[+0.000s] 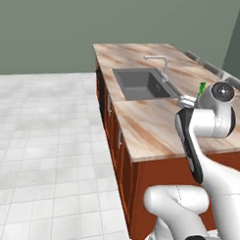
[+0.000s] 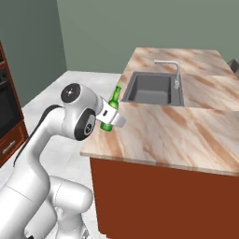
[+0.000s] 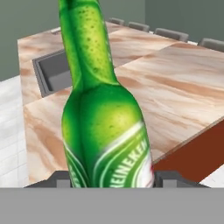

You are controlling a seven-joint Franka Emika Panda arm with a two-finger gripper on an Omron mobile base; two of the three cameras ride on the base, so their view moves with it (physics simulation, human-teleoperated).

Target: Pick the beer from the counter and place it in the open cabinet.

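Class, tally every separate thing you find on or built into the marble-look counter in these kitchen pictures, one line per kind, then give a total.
Green glass beer bottle with pale label, held in the end effector: 1
Grey sunken sink: 1
Silver faucet: 1
Total: 3

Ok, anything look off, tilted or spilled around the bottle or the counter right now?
Nothing stands out. The beer sits roughly upright in the gripper, intact, near the edge of the counter. No spill shows on the top or around the sink.
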